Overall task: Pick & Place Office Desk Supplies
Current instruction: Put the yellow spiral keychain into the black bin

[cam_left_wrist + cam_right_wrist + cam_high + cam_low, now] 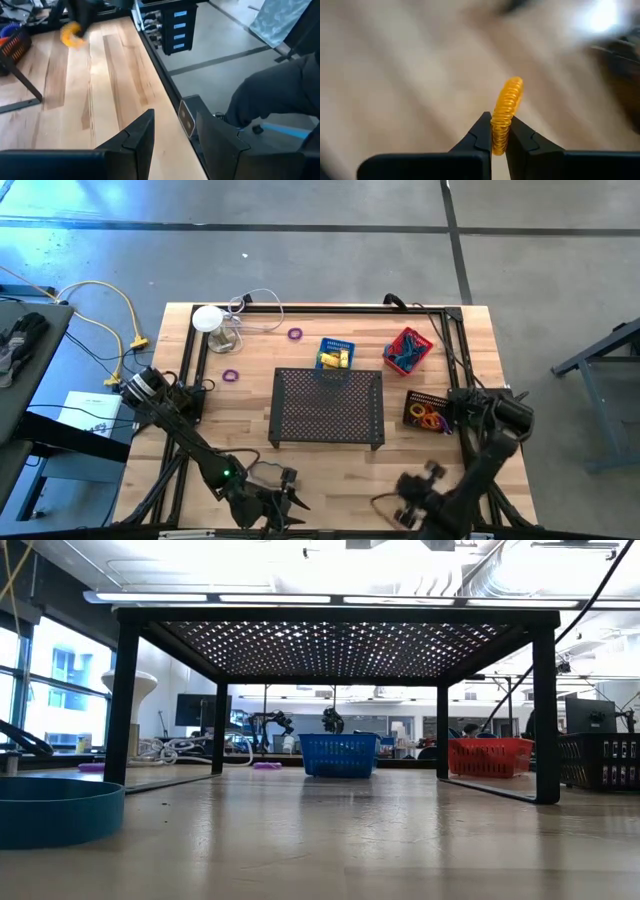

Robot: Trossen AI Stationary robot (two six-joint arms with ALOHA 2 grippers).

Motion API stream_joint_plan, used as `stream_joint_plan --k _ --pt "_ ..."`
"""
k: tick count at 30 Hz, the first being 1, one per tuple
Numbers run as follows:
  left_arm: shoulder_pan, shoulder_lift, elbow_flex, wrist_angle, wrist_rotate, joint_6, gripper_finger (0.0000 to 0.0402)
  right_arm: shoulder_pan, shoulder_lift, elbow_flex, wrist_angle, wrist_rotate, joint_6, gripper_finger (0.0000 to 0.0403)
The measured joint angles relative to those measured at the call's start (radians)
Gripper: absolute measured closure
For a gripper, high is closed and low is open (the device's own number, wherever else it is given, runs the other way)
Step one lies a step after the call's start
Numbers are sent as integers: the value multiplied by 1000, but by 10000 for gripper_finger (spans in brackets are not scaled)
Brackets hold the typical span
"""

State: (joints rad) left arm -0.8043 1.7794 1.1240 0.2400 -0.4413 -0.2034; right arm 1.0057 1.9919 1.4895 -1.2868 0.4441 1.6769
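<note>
On the pale wooden table (330,470), near its front edge, the right gripper (499,131) pinches an orange coiled ring (506,112) between closed fingers. Beside it the left gripper (175,135) stands open, empty, short of the black mesh tray (328,406).

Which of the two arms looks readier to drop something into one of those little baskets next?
The right. Its gripper is shut on an orange coiled ring, close to the black basket. The left gripper is open and holds nothing.
</note>
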Motion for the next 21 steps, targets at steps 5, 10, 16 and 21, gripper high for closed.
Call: stream_joint_plan --k 5,10,16,21 --pt "0 0 0 -4 0 -7 259 47 -1 -3 -289 32 362 387" --pt "-6 0 0 -8 0 -27 259 47 -55 -76 -279 132 419 387" --pt "-7 1 0 -12 0 -39 259 -6 -121 -241 -288 129 452 387" --pt "-10 1 0 -12 0 -38 259 -53 -183 -384 -284 138 528 387"
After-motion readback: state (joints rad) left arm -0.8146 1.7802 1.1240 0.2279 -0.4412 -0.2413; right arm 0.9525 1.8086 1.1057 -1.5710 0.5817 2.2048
